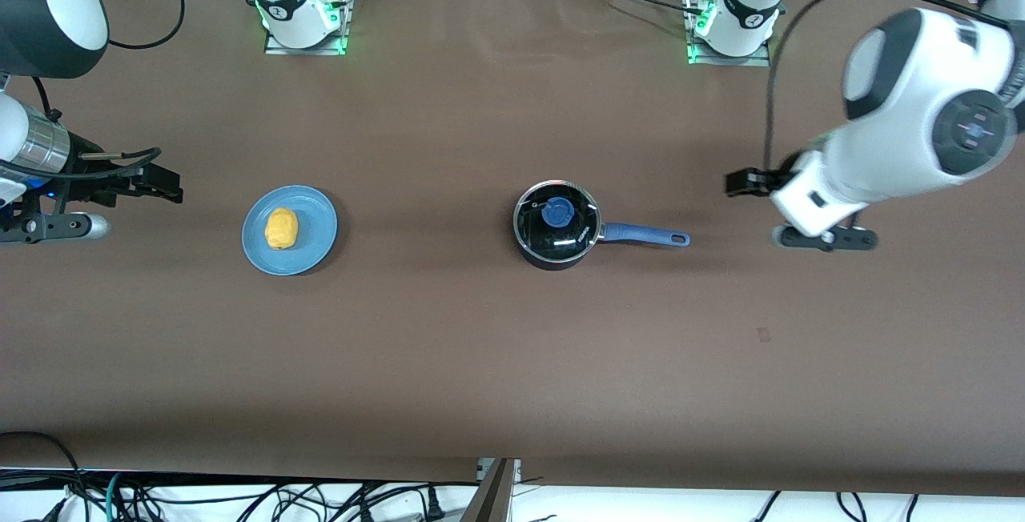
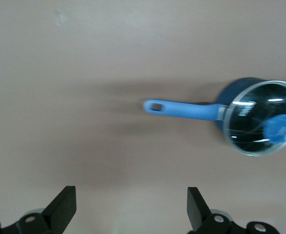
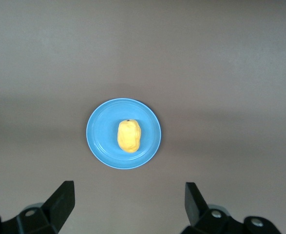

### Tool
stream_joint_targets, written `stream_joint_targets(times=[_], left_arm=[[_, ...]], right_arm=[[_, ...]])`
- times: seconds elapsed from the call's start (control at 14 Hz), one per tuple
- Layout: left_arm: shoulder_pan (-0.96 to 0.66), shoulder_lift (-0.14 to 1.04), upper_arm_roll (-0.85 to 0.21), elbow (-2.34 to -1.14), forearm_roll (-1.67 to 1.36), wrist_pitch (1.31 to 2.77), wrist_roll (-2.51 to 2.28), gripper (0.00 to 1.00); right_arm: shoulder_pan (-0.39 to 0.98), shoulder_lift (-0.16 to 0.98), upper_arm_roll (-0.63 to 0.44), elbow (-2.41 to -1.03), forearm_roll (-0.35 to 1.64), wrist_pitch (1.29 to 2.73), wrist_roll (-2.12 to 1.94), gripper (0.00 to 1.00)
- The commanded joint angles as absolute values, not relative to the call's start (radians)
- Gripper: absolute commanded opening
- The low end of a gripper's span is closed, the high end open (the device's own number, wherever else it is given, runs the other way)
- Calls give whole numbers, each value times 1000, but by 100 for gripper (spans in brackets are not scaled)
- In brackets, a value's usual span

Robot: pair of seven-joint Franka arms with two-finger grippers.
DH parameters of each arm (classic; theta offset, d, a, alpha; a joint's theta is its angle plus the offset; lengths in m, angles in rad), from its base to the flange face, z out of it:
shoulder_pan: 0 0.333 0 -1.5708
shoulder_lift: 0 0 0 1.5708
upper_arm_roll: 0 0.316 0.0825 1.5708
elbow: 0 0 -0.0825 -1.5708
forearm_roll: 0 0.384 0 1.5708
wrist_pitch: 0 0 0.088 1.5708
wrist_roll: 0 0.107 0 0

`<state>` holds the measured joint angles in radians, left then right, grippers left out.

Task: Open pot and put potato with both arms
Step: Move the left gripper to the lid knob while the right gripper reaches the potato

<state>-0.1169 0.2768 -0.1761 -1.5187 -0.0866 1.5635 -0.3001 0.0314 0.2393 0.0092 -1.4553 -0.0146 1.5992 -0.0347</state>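
You have the small round black saucepan (image 1: 558, 226) sitting near the middle of the brown table (image 1: 480, 362), its clear glass lid with the blue knob (image 1: 557, 211) in place on top and its long blue handle (image 1: 645, 235) pointing toward the left arm's end of the table. The small lumpy yellow-orange potato (image 1: 281, 228) lies in the middle of a flat blue plate (image 1: 316, 243), well apart from the saucepan, toward the right arm's end.

Your left gripper (image 2: 131, 207) hangs above bare table off the tip of the handle. Its jaws stand spread wide, with nothing between them and nothing touching either finger; the handle and pot show clear of them in the left wrist view.

Your right gripper (image 3: 128, 204) hangs above the table at its own end, off the plate's edge. Its jaws are likewise spread wide and empty, with the plate and potato lying untouched, clear of the fingers, in the right wrist view.
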Motion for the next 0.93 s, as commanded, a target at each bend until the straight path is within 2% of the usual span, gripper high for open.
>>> stream_joint_targets(times=[0.0,0.29,0.43,0.71,0.86], left_arm=[[-121,268,-262,-1508,-97,1548,-458,100],[-129,317,-382,-1529,-94,1710,-673,100],[-179,363,-390,-1557,-75,1811,-731,100],[-284,390,-390,-1687,-14,2046,-834,100],[-323,432,-388,-1677,30,2077,-862,100]], right_arm=[[25,233,11,-1462,-15,1589,-35,100],[26,247,11,-1463,-15,1595,-31,100],[25,281,11,-1462,-15,1608,-25,100],[32,368,11,-1470,-14,1681,-21,100],[32,380,11,-1526,-9,1724,-20,100]])
